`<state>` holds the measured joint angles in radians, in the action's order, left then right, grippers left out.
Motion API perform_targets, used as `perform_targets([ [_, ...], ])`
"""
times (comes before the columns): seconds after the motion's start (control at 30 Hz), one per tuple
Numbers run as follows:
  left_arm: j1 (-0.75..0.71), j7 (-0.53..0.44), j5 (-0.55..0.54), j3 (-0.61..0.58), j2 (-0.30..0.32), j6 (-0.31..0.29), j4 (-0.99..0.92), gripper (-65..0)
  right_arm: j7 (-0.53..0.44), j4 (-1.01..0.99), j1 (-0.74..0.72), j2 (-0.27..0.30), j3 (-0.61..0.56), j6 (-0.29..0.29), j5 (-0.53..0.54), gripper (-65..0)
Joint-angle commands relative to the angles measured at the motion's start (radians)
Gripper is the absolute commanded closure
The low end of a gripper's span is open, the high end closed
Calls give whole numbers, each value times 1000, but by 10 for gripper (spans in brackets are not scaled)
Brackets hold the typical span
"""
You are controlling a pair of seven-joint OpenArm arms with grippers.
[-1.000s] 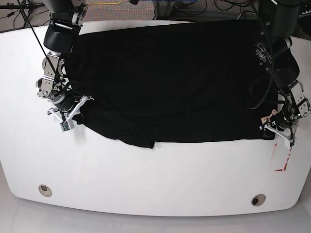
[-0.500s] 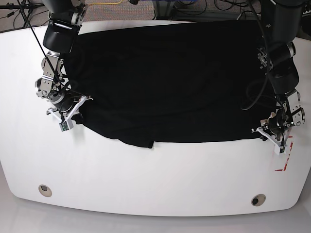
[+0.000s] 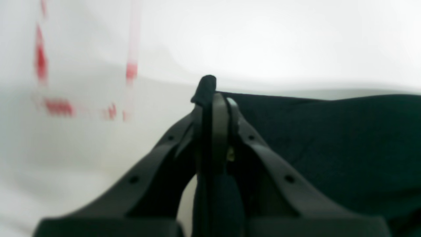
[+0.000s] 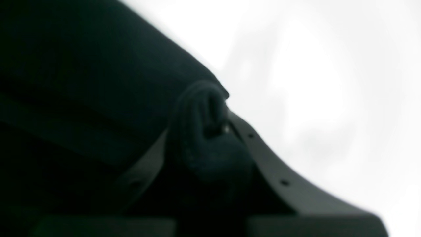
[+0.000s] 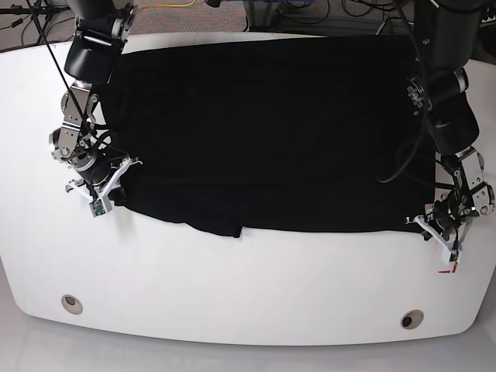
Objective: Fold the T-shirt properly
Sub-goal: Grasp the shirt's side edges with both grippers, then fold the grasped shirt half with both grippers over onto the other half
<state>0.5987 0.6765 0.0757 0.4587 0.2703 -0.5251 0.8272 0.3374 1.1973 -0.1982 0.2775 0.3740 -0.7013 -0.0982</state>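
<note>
The black T-shirt [image 5: 271, 132] lies spread flat across the white table [image 5: 248, 287], its near hem a little uneven at the left. My left gripper [image 5: 439, 232] is at the shirt's near right corner. In the left wrist view this left gripper [image 3: 213, 98] is shut, with a tuft of the T-shirt [image 3: 329, 138] pinched between its jaws. My right gripper [image 5: 102, 194] is at the shirt's left edge. In the right wrist view the right gripper [image 4: 210, 126] is shut on a bunched roll of the T-shirt [image 4: 82, 82].
Red tape marks [image 5: 448, 270] lie on the table just past my left gripper, and show blurred as red marks [image 3: 59, 107] in the left wrist view. Two round holes [image 5: 71, 303] [image 5: 411, 318] sit near the front edge. Cables hang behind the table.
My left gripper has shut on the shirt's right corner and moved toward the front edge with it. The right gripper has shifted slightly left, still holding fabric. The shirt lies more stretched.
</note>
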Motion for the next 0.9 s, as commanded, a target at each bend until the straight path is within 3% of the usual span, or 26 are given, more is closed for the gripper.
perform_targets([
  [0.0,37,21,-14,-1,7,-7,97,0,-24,40,-28,19,7,3,13,-6],
  [0.23,37,130,-14,-1,-22,-14,278,0,-21,123,-25,21,49,3,5,-6],
  [0.53,5,291,-14,1,-49,-114,505,0,93,255,19,19,109,3,15,-6],
  [0.73,-75,389,-14,2,-49,-171,670,0,102,344,92,12,139,3,16,-6],
  [0.87,-144,469,-14,2,-49,-173,789,0,102,387,153,12,141,3,16,-6],
])
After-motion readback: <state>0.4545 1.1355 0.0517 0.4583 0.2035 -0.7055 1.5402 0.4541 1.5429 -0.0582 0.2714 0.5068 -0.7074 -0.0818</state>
